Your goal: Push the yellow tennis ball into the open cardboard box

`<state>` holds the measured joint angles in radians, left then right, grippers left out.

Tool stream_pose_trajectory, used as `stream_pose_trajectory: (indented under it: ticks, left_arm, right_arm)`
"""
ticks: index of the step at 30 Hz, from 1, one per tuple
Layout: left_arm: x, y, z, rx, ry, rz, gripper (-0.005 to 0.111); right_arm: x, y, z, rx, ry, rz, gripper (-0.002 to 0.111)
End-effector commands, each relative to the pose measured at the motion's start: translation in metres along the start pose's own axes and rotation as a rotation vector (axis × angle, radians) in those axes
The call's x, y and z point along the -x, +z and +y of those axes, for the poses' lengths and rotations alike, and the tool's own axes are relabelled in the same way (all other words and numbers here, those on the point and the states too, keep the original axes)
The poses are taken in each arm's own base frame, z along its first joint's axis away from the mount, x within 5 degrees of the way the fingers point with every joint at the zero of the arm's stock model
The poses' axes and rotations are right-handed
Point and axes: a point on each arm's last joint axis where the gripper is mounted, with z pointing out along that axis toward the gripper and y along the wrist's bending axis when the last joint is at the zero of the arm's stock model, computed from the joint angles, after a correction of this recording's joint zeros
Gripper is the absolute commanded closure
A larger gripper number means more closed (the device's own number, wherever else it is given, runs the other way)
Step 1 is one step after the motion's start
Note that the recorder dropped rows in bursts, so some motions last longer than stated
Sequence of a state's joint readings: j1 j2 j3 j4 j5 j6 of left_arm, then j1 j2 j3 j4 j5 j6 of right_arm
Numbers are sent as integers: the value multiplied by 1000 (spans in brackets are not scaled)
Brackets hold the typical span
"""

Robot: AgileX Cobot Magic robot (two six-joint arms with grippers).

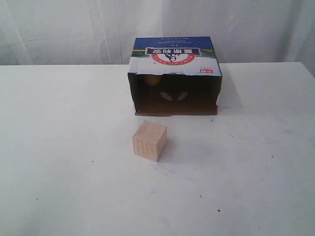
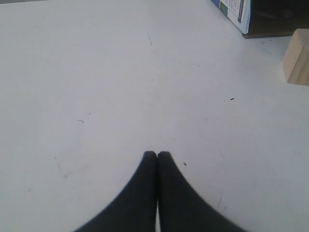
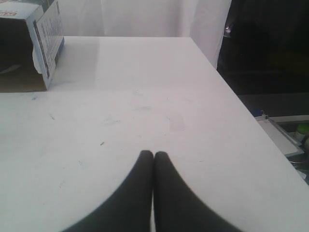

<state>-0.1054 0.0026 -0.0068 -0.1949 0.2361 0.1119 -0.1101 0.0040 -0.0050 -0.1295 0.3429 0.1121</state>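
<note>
The open cardboard box (image 1: 175,59) lies on its side at the back of the table, its dark mouth facing the front. Inside, at the upper left of the opening, a bit of the yellow tennis ball (image 1: 151,79) shows in the shadow. The box's printed corner appears in the left wrist view (image 2: 235,11) and its side wall in the right wrist view (image 3: 48,36). My left gripper (image 2: 157,153) is shut and holds nothing, above bare table. My right gripper (image 3: 153,153) is likewise shut on nothing. Neither gripper shows in the exterior view.
A pale wooden cube (image 1: 149,140) stands in front of the box mouth, also at the edge of the left wrist view (image 2: 297,58). The white table (image 1: 59,147) ends at a right edge (image 3: 231,92), with dark floor and clutter beyond.
</note>
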Motion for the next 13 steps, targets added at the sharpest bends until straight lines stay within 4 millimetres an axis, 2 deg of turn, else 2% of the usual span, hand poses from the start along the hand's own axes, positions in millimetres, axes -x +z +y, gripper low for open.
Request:
stream_pose_trajectory:
  ticks: [1, 13]
  left_arm:
    - [-2, 1, 0, 1, -12, 4, 107]
    - [-2, 1, 0, 1, -12, 4, 107]
  right_arm:
    - [-1, 0, 0, -6, 11, 1, 108]
    - [-1, 0, 0, -6, 3, 1, 108]
